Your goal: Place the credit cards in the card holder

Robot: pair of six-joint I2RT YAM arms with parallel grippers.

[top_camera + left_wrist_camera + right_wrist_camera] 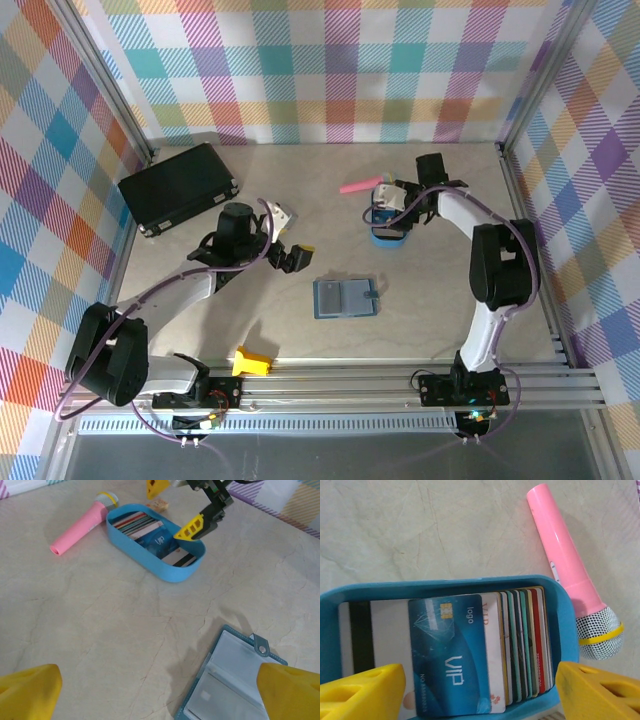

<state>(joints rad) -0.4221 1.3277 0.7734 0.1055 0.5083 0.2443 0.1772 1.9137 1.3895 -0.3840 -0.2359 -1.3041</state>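
Several credit cards (pixel 520 645) stand stacked in a bright blue oval tray (pixel 445 584), with a blue VIP card (pixel 452 652) lying on top. My right gripper (pixel 480 695) hangs open just above them, one yellow finger (pixel 362 692) at each side, nothing between them. From above, the right gripper (pixel 392 205) is over the tray (pixel 388 237) at the back right. The teal card holder (pixel 346 297) lies open flat mid-table, its clear slots (pixel 240 680) facing up. My left gripper (pixel 288 235) hovers open to the holder's left, apart from it.
A pink toy microphone (pixel 360 185) lies just behind and left of the tray, close to its rim (pixel 567 565). A large black case (pixel 180 187) sits at the back left. A yellow piece (pixel 252 362) rests by the front rail. Metal frame posts border the table.
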